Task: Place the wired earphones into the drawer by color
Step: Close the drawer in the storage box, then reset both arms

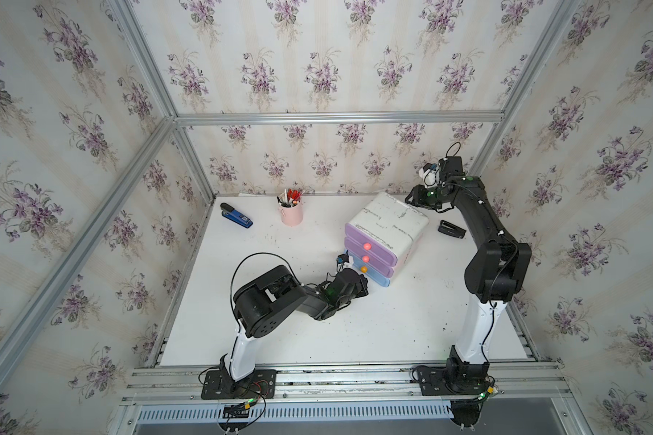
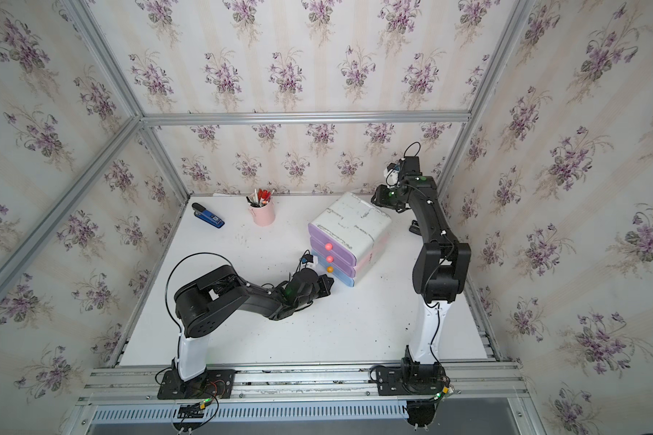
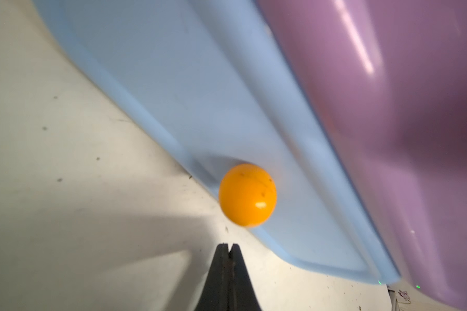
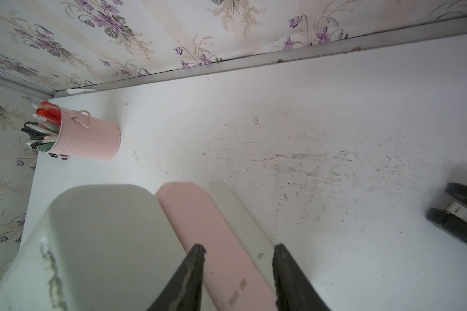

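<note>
The left tool (image 3: pixel 228 246), clenched on nothing, points at the orange knob (image 3: pixel 247 195) of the blue bottom drawer (image 3: pixel 173 80). The right tool (image 4: pixel 239 249) hangs released over the rear edge of the drawer unit (image 1: pixel 393 220) on the counter (image 1: pixel 279 331); the earphones are out of sight.

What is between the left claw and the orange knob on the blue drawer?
Nothing visible. In the left wrist view the shut left gripper points at the orange knob of the blue drawer, with only a small open gap between them.
</note>
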Controlling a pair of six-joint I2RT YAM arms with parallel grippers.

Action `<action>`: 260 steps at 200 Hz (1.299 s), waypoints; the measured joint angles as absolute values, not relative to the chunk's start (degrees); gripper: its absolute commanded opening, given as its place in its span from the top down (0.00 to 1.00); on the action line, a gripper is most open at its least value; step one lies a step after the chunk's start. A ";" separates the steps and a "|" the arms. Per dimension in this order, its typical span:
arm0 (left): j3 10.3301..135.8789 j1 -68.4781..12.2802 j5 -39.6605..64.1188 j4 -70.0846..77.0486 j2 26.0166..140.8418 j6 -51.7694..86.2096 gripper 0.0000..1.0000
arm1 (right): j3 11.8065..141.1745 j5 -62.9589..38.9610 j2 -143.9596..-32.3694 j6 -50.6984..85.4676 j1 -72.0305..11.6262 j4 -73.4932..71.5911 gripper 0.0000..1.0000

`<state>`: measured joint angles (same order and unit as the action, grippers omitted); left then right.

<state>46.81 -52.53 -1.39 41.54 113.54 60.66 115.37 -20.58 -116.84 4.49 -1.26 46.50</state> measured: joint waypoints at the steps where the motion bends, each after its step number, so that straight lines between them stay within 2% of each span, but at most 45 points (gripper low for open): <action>1: 46.61 -52.53 -1.37 41.52 113.32 60.69 1.00 | 115.48 -20.53 -116.81 4.51 -1.21 46.50 0.52; 33: 40.34 -52.86 -0.56 35.22 101.82 61.17 1.00 | 118.72 -17.02 -112.42 4.78 0.45 44.51 0.49; 50: 38.15 -53.19 -1.65 27.16 89.91 58.81 0.91 | 117.69 -15.42 -106.28 4.80 1.15 40.29 0.49; 58: 37.85 -53.30 -2.92 20.97 82.26 56.73 0.76 | 114.45 -14.90 -101.93 4.91 1.13 36.64 0.46; 72: 38.79 -53.30 -5.98 12.53 69.34 52.31 0.36 | 103.15 -14.39 -91.15 6.13 0.97 28.01 0.29; 88: 42.13 -51.90 -11.09 3.01 55.51 45.84 0.14 | 84.68 -12.88 -76.16 7.38 0.89 18.13 0.20; 97: 44.27 -50.26 -13.87 -2.02 50.15 42.46 0.01 | 75.31 -11.66 -69.32 8.27 0.97 13.32 0.10; 108: 46.87 -47.20 -17.10 -8.01 44.95 38.09 0.00 | 65.25 -9.91 -61.98 9.91 1.06 9.32 0.00; 126: 48.88 -41.08 -22.57 -14.70 40.64 31.86 0.00 | 51.83 -7.40 -52.95 11.81 1.06 5.08 0.00; 146: 48.40 -31.48 -24.82 -18.65 41.01 25.74 0.00 | 38.70 -3.64 -45.04 14.22 1.02 2.35 0.00; 172: 44.49 -14.48 -24.53 -17.96 46.96 21.41 0.00 | 26.57 1.52 -42.74 16.60 1.02 -3.14 0.00; 187: 39.62 -9.82 -23.79 -14.11 49.67 17.87 0.00 | 18.98 3.99 -42.37 16.45 0.78 -8.08 0.00; 215: 29.98 -7.44 -22.94 -0.64 55.70 9.58 0.00 | 8.23 6.85 -45.50 13.67 0.25 -22.96 0.00; 260: 23.97 -5.21 -22.24 21.30 70.30 4.62 0.00 | 4.71 10.28 -68.07 5.19 -5.48 -50.78 0.00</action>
